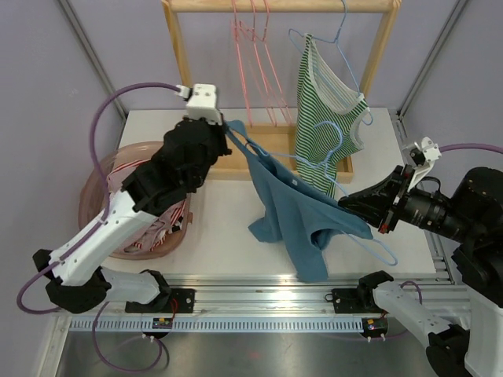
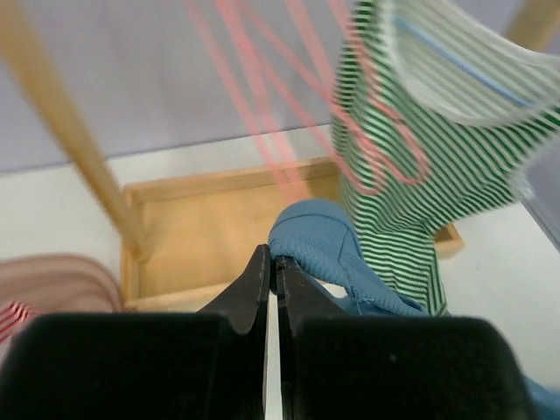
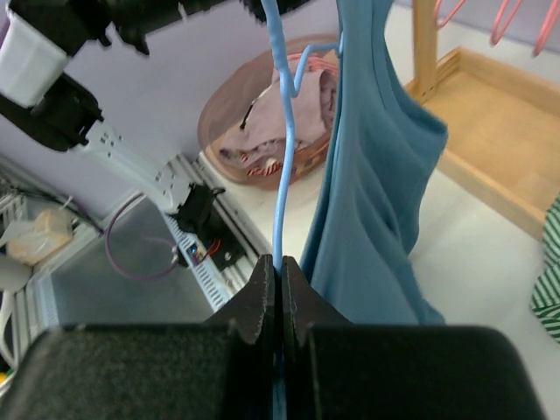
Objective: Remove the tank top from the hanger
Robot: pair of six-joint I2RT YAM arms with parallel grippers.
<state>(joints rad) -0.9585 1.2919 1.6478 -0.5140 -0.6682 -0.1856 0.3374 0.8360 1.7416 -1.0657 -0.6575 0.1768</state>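
- Your left gripper (image 2: 273, 264) has its flat black jaws pressed together on a ribbed strap of the blue tank top (image 1: 302, 212).
- Your right gripper (image 3: 278, 269) is clamped on the thin light-blue wire hanger (image 3: 282, 166).
- The soft knit top sags in folds between the two, draping toward the white table (image 1: 212, 243) (the hanger wire runs through it).
- Behind, a green-striped top (image 1: 326, 118) hangs on the wooden rack (image 1: 275, 5); a round pink basket (image 1: 88, 196) sits to the left.

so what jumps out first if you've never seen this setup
The blue tank top, stretched mid-air above the table: the left gripper pinches its fabric, the right gripper clamps its blue hanger. Behind it, a green striped top hangs on the wooden rack, and a pink basket of clothes sits at the left.
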